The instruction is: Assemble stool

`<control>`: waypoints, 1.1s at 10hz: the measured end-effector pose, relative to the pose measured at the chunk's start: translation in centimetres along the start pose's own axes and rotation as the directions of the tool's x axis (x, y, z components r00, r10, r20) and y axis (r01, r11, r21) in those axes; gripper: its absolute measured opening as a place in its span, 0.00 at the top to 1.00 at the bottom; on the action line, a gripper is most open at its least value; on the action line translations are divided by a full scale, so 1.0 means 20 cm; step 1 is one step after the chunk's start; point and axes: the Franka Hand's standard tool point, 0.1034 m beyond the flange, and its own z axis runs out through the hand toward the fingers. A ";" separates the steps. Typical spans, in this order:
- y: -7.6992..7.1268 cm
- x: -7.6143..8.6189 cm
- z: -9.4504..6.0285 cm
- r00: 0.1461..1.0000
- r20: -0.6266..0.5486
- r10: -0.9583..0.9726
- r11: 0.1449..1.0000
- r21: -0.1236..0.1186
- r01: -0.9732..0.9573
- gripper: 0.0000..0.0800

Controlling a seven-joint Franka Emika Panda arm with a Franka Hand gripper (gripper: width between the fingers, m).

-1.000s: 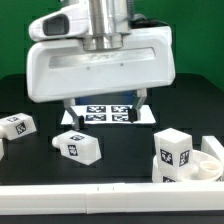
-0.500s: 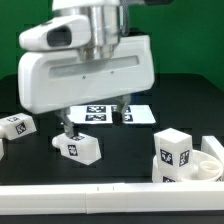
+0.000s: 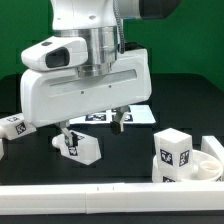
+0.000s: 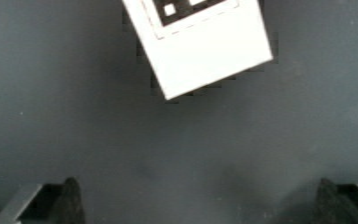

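The black table (image 3: 130,152) is taking up most of the exterior view, and all the parts are lying on it. Above its middle the big white arm (image 3: 85,85) is hanging low and is covering the area behind it. A long white rail (image 3: 100,192) is running along the front edge of the table.

The stool is not yet put together and its parts are lying apart. The round seat (image 3: 208,168) is lying flat at the exterior view's right, near the rail. The upright leg (image 3: 174,152) is standing at the seat, on the side toward the exterior view's left, with two tags facing the camera. Whether it is sitting in a socket, the pictures are not showing.

The marker board (image 3: 140,115) is lying flat behind the arm, partly hidden by it. In the wrist view one end of this board is showing on the dark table.

The middle leg (image 3: 78,147) is lying on its side just under the arm, a little toward the exterior view's left. The far leg (image 3: 15,127) is lying at the exterior view's left edge, well apart from the seat.

The gripper (image 3: 92,126) is pointing down over the table with its fingers (image 4: 48,203) spread wide. In the wrist view only bare table is lying between them, so it is holding nothing. One finger is hanging just beside the middle leg, and whether they are touching is not clear.
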 end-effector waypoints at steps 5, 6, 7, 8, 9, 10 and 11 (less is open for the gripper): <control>-0.07 -0.25 0.18 0.995 0.078 0.063 0.997 0.032 -0.065 0.19; -0.07 -0.25 0.17 0.995 0.078 0.064 0.997 0.032 -0.067 0.19; -0.07 -0.25 0.17 0.995 0.078 0.064 0.997 0.032 -0.067 0.30; -0.07 -0.25 0.17 0.995 0.078 0.064 0.997 0.032 -0.067 0.30; -0.07 -0.25 0.17 0.995 0.078 0.065 0.997 0.032 -0.067 0.55; -0.06 -0.25 0.17 0.993 0.077 0.091 0.995 0.029 -0.094 0.59; -0.04 -0.27 0.15 0.967 0.069 0.245 0.969 0.016 -0.246 0.59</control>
